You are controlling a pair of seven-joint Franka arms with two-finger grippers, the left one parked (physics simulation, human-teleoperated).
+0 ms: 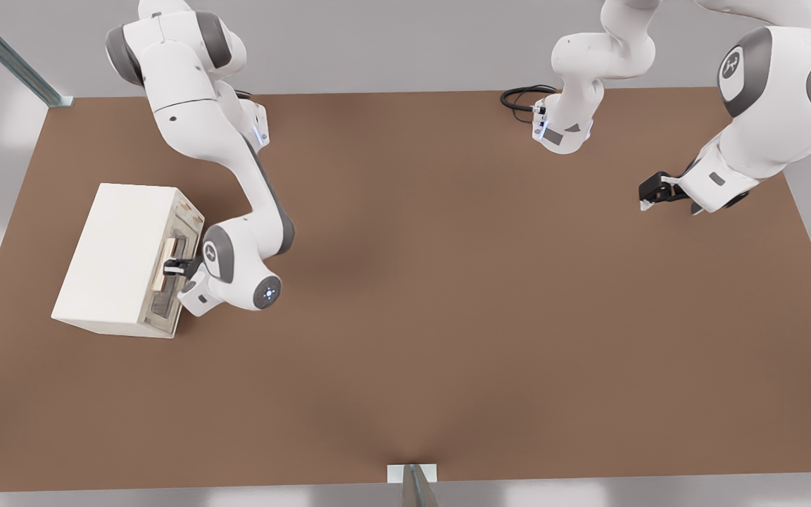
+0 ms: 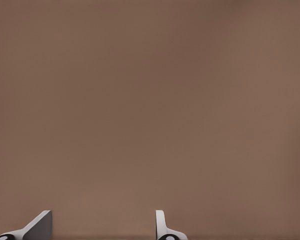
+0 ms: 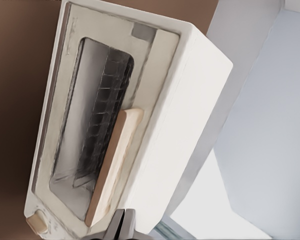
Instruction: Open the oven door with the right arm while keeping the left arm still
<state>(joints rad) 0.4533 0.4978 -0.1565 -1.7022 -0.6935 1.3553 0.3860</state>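
The off-white box oven (image 1: 120,257) sits near the brown bench's (image 1: 448,317) edge at the front view's left, its cream-framed oven door (image 1: 174,271) with dark grey window facing the bench's middle. In the right wrist view the door (image 3: 85,130) lies flush in its frame, so I judge the opening itself has not begun; only the reach to the pale tan bar handle (image 1: 168,264) looks done. The white right arm (image 1: 236,183) bends down from the far edge, wrist level with the door. Its black two-finger gripper (image 1: 179,267) is at the handle (image 3: 115,165); the wrist view shows its fingers (image 3: 122,227) pressed together beside the bar's end, apparently not around it.
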